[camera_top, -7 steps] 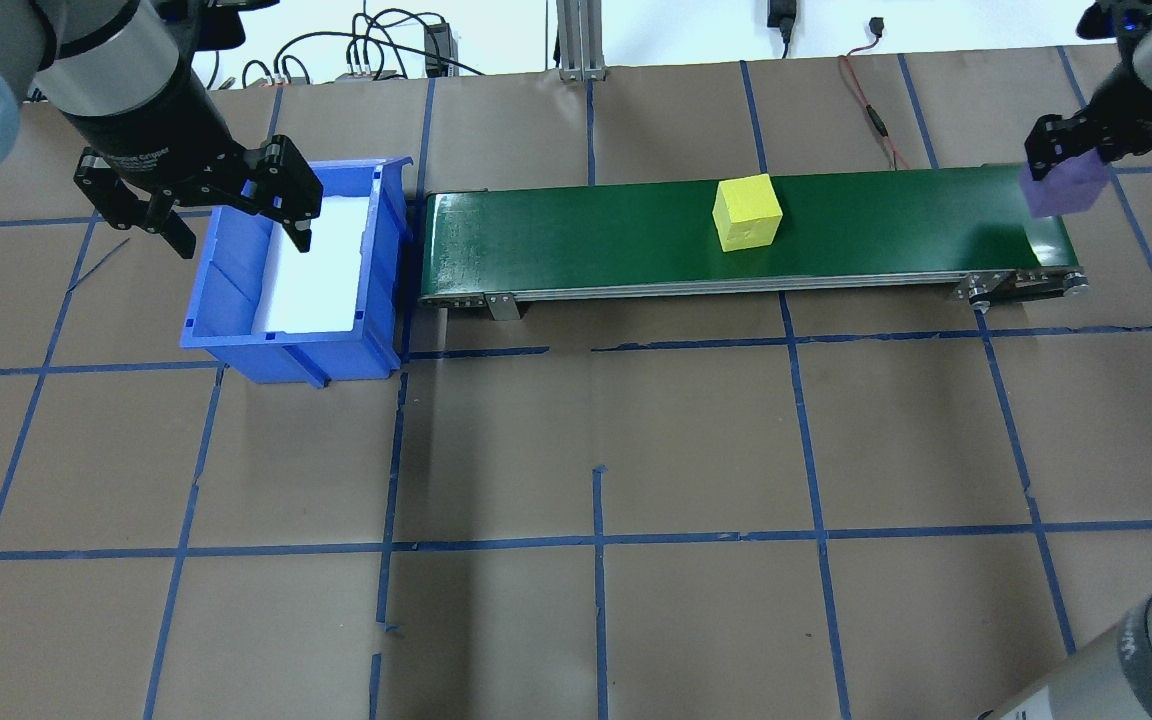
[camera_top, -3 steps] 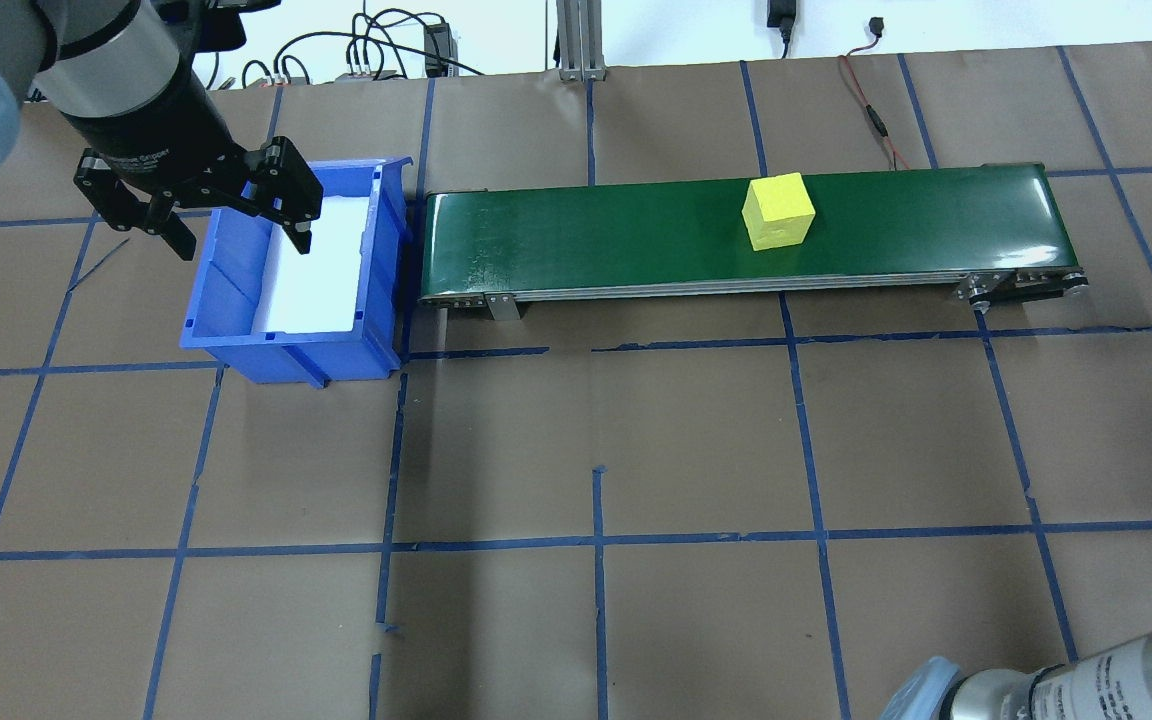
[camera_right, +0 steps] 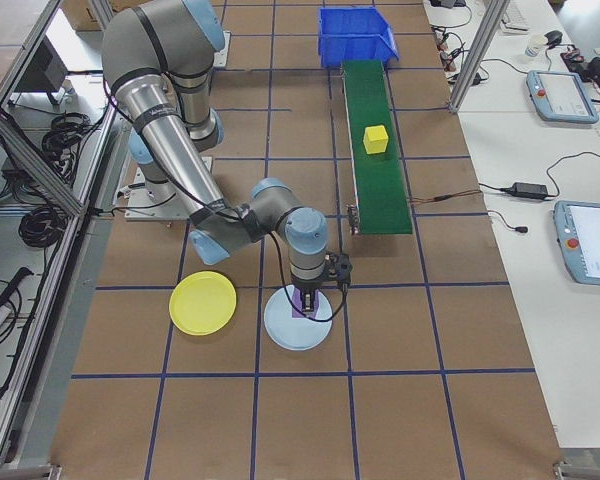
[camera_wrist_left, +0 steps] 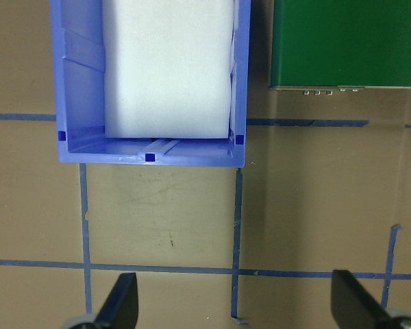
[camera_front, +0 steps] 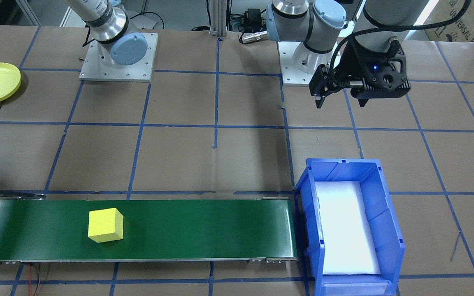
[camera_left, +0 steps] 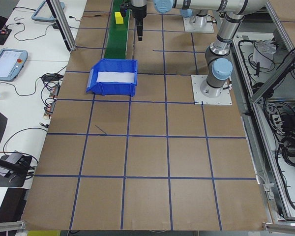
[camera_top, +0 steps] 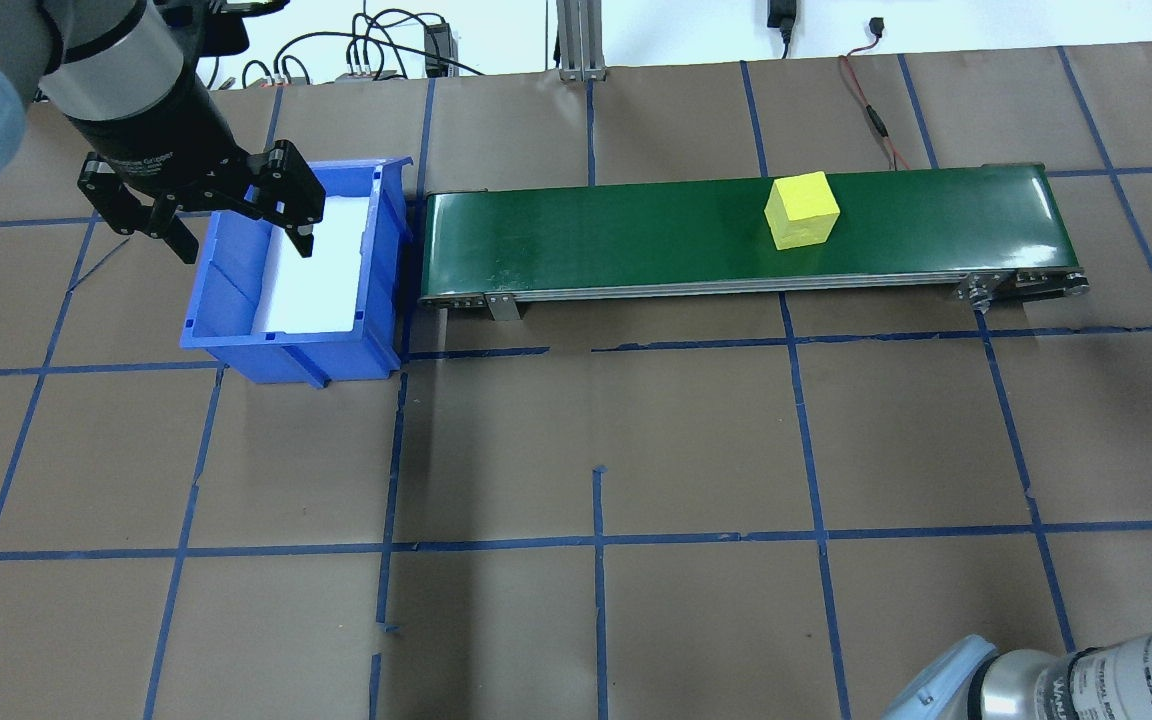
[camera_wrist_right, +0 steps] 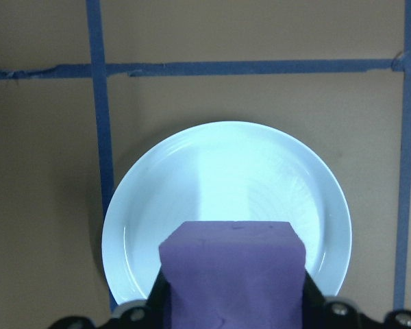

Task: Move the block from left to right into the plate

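Note:
My right gripper [camera_wrist_right: 233,305] is shut on a purple block [camera_wrist_right: 233,264] and holds it just above a pale blue plate [camera_wrist_right: 192,199]. The exterior right view shows the same gripper [camera_right: 313,292] over that plate [camera_right: 285,335], near the conveyor's right end. A yellow block [camera_top: 802,210] rides on the green belt [camera_top: 616,235], right of its middle. My left gripper [camera_top: 201,215] hangs open and empty high above the table, off the near right corner of the blue bin [camera_top: 226,290]; its fingers [camera_wrist_left: 120,305] are spread wide in the left wrist view.
A yellow plate [camera_right: 202,303] lies beside the pale blue one, towards the robot. The blue bin [camera_front: 385,213] holds only a white foam pad [camera_front: 344,226] and butts against the belt's left end. Cables run along the table's far edge.
The yellow block has travelled right along the belt. My right gripper carried the purple block away from the belt's right end, out of the overhead view. The left gripper has barely moved.

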